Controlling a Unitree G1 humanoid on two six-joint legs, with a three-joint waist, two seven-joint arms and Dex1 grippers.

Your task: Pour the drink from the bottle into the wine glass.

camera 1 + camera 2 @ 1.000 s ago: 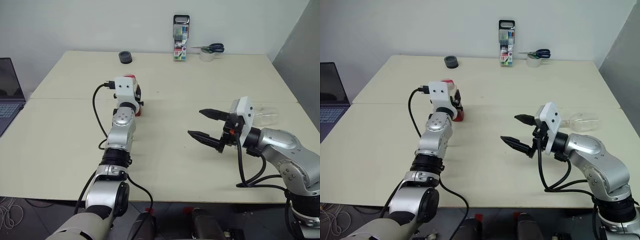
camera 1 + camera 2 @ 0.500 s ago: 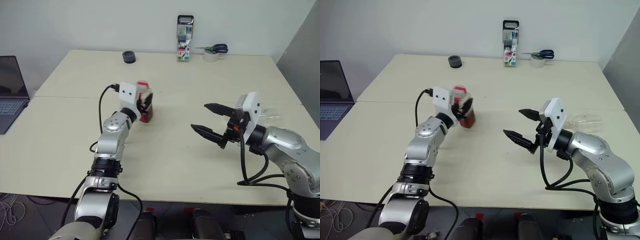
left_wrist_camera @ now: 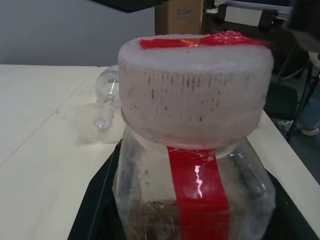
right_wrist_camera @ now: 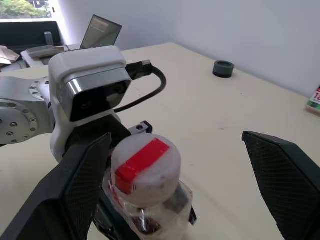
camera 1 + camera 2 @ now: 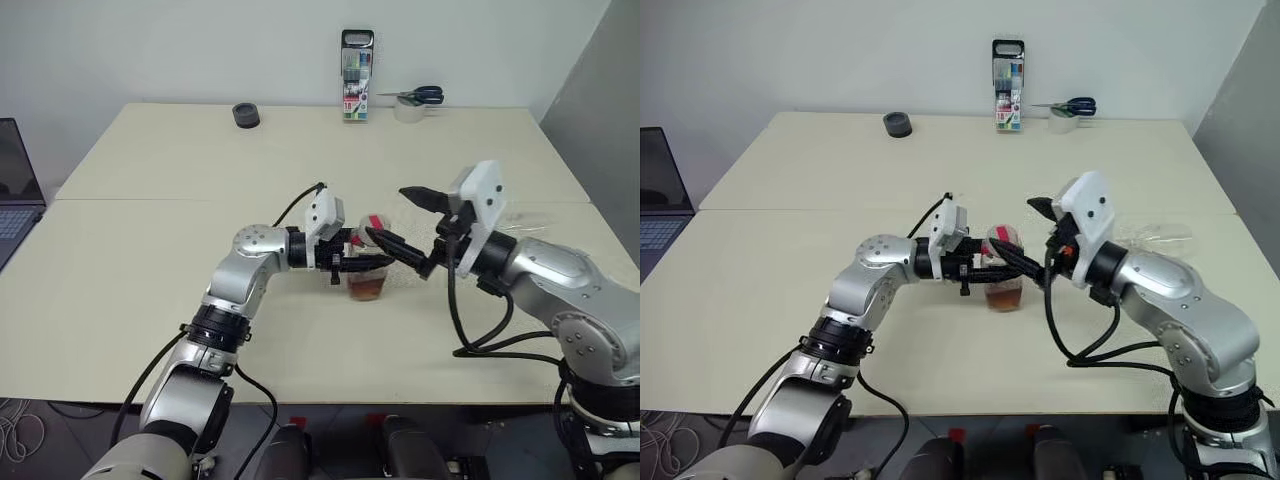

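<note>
over the cream desk (image 5: 150,250) the left end effector (image 5: 345,263) has swung the gripped bottle (image 5: 368,275) between the right end effector's (image 5: 400,222) wide-open fingers, ready for uncapping

Clear bottle (image 3: 192,200) with red label strip, whitish red-taped cap, amber drink (image 5: 368,289).

No text seems clear enough to read.

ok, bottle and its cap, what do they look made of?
Bottle: clear, thin plastic by the look, glossy, crinkled walls, drink showing through; red tape strip down the front. Cap: whitish, matte, ribbed sides, probably plastic, red tape across the top.
</note>
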